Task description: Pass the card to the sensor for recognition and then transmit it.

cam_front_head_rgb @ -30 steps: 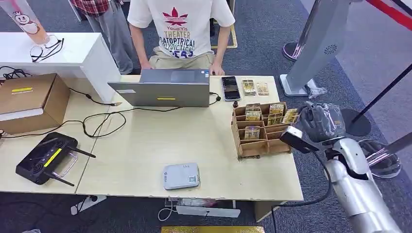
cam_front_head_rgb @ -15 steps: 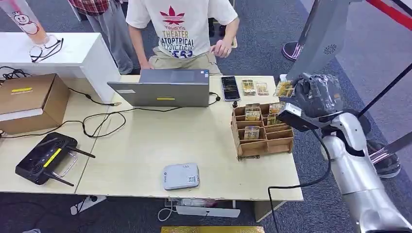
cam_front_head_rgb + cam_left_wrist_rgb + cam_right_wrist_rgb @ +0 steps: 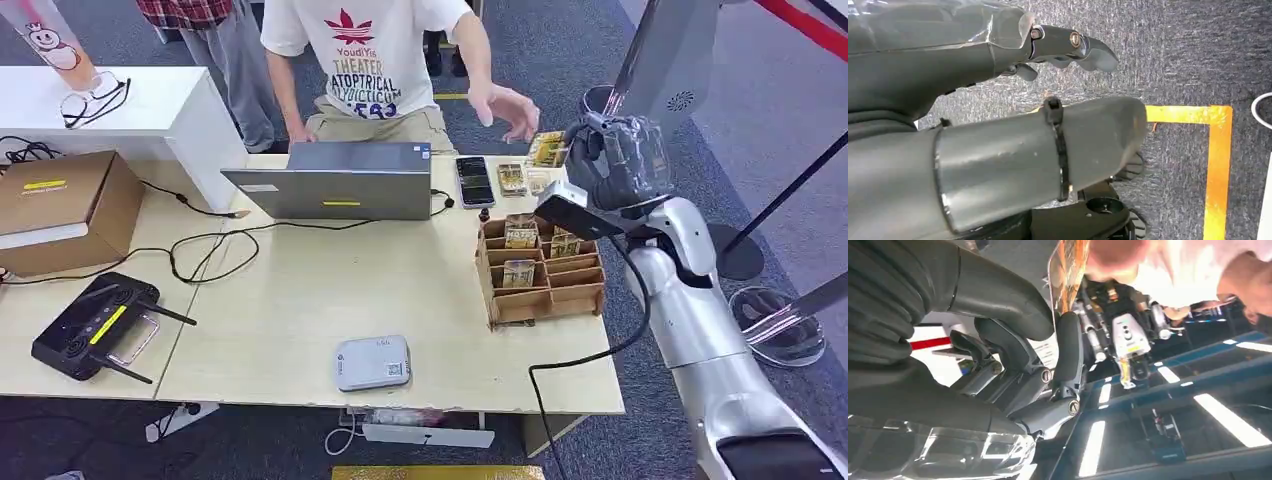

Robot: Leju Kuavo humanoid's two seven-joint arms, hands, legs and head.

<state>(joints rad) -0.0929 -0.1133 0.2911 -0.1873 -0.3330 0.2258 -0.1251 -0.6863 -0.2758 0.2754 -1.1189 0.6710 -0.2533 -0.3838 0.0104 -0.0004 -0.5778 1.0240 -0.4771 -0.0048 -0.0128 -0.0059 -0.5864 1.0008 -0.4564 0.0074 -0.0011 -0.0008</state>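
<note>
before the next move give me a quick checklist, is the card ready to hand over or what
1. Gold patterned card held by right hand: ok, pinched between thumb and fingers.
2. Card clear of the brown cardboard card rack: ok, lifted above the table.
3. Person's hand near the card: ok, reaching toward it, not touching.
4. Card passed over the small white sensor box: cannot tell; the card is far from it.
5. Left hand out of the way: ok, over the carpet, holding nothing.
</note>
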